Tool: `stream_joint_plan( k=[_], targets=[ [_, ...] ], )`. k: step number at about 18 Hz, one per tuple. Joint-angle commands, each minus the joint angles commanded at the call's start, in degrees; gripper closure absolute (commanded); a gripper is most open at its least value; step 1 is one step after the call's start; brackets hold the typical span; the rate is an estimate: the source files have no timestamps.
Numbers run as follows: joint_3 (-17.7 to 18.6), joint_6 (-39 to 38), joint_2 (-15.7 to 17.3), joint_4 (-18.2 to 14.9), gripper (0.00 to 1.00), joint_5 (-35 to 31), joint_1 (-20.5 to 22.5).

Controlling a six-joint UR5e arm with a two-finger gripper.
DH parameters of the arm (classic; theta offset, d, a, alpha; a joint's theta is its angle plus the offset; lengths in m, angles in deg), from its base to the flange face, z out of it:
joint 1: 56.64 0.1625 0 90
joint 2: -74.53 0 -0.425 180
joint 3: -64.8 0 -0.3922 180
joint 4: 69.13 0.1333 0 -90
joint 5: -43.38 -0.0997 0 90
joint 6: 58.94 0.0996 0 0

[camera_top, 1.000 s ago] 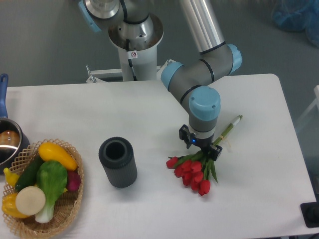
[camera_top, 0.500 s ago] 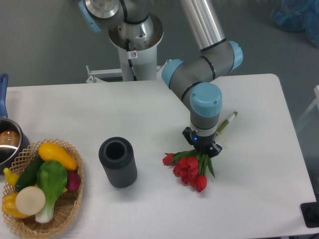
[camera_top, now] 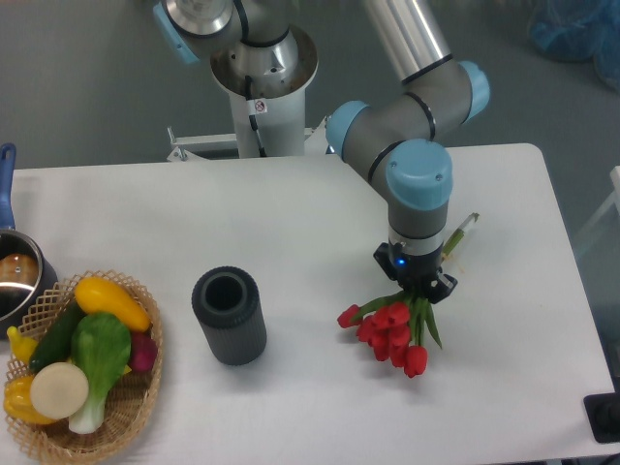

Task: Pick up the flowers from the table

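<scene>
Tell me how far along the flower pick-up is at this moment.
Done: the gripper is closed on the flowers at the stems, just above the red buds. In hand: the bunch hangs from the gripper, buds pointing down-left, stem end poking out behind the wrist. Whether it has fully cleared the table is hard to tell from this one view. Left: raising it clearly off the surface.

you're looking at a white table (camera_top: 194,208) with rounded corners. on its left edge sits a wicker basket (camera_top: 136,397) of toy vegetables, and just above it a pot (camera_top: 15,276) is cut off by the frame. a dark ribbed cylinder (camera_top: 229,317) stands upright near the middle. whether the flowers (camera_top: 392,329) on the right touch the surface can't be told.
</scene>
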Motion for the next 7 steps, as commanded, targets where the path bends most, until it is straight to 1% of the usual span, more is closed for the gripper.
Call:
stream_joint_plan(
  k=[1, 3, 5, 7],
  targets=[
    [-1.5, 0.2, -0.2, -1.1, 0.96, 0.1, 0.0],
    [-3.9, 0.4, -0.8, -2.1, 0.97, 0.3, 0.0],
    [-5.2, 0.4, -1.3, -2.8, 0.97, 0.2, 0.2],
    [-5.7, 0.4, -1.6, -2.8, 0.98, 0.0, 0.3]
  ],
)
